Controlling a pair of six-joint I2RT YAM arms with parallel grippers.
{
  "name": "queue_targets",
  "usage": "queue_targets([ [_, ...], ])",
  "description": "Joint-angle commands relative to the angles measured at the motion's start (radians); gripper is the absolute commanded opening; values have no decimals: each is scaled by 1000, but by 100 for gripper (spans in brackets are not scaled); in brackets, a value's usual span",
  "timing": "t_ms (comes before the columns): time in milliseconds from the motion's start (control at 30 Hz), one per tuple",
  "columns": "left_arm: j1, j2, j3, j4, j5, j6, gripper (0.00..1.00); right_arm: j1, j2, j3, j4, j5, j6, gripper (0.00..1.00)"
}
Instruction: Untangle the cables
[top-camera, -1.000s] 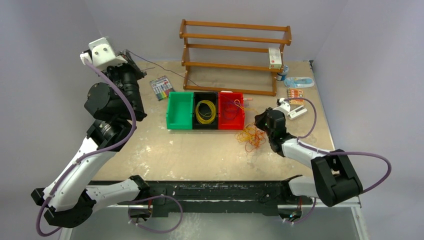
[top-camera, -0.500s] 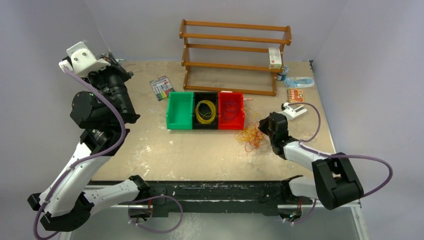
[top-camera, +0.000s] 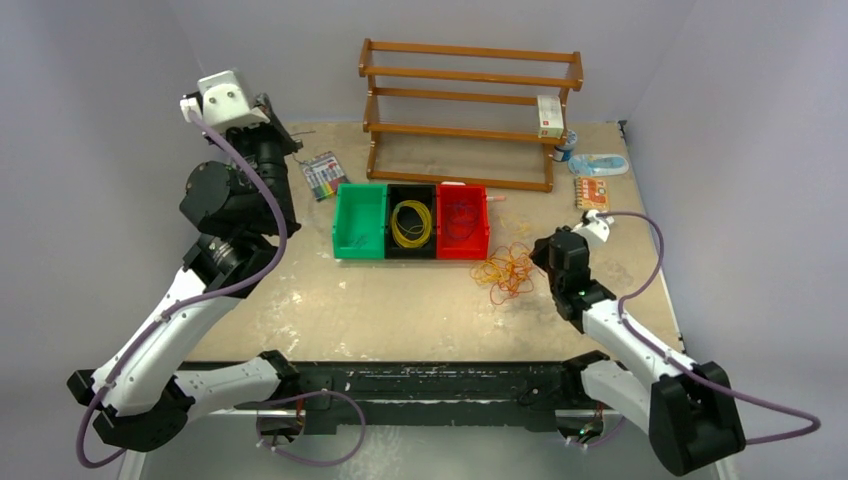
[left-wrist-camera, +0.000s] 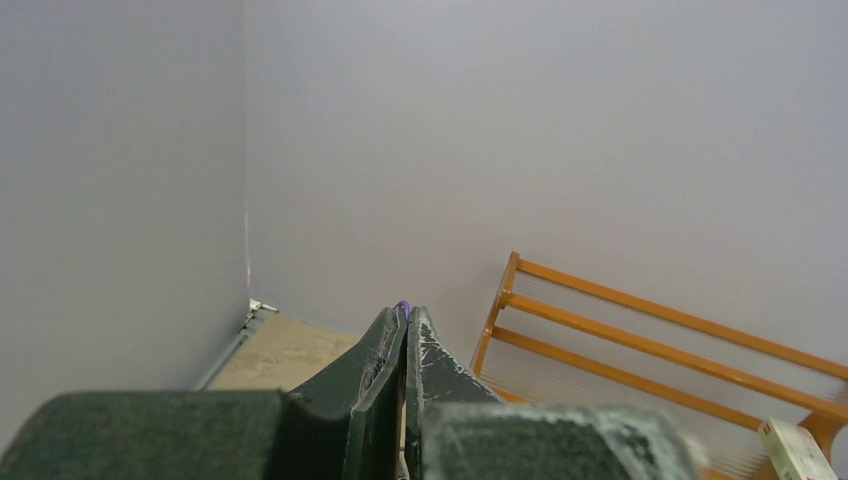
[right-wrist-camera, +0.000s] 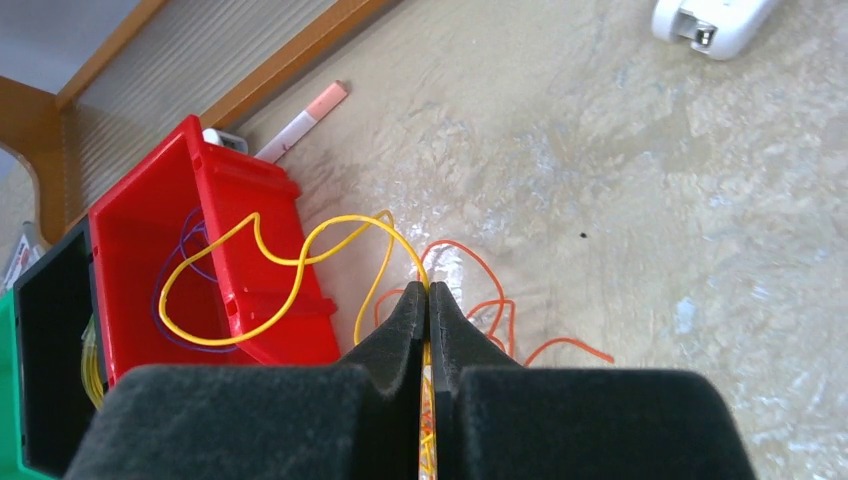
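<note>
Rightward goes the right arm: its claw has backed off from the red bin toward the right side of the tabletop, elbow dropping low toward the near edge. The left arm, which had swung out to the left a moment ago, is back in and high over the far-left corner. Right claw is pressed together, and a yellow cable runs straight into the seam between its fingertips. From there that strand arcs away in loose curves and droops in the air to the right of the red bin, clear of the purple loops inside. Beside the claw, a heap of orange cables sprawls on the tabletop just in front of the red bin's right corner. Next along, the black bin holds a neat yellow coil, and the green bin sits at the left end of the row. Left claw — raised, aimed at the back wall with the wooden rack off to its right — is clamped together too, with a sliver of purple strand peeking from its tips.
</note>
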Motion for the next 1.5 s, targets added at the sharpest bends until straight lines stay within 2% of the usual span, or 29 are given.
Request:
queue_targets([
  [0, 4, -8, 17, -4, 72, -28, 0, -6, -87, 24, -93, 68, 50, 4],
  [100, 4, -1, 26, -20, 100, -42, 0, -6, -146, 28, -104, 74, 41, 21],
  [233, 4, 12, 46, -54, 144, -62, 0, -6, -208, 55, -112, 84, -1, 39],
  [400, 4, 22, 48, -74, 182, -79, 0, -6, -245, 101, -99, 66, -81, 49],
  [500, 5, 33, 58, -91, 212, -86, 0, -6, -260, 88, 52, -51, -203, 55],
  [700, 5, 42, 74, -113, 245, -92, 0, -5, -140, 130, 323, -367, -412, 59],
  [800, 4, 40, 81, -123, 253, -91, 0, -4, -74, 136, 489, -528, -442, 62],
  [933, 4, 32, 77, -130, 256, -92, 0, 14, 30, 191, 610, -703, -465, 67],
  [1233, 5, 46, 92, -173, 323, -117, 0, 191, 208, 347, 743, -823, -630, 73],
  [1467, 4, 83, 118, -208, 396, -138, 0, 231, 371, 369, 1115, -1002, -650, 73],
])
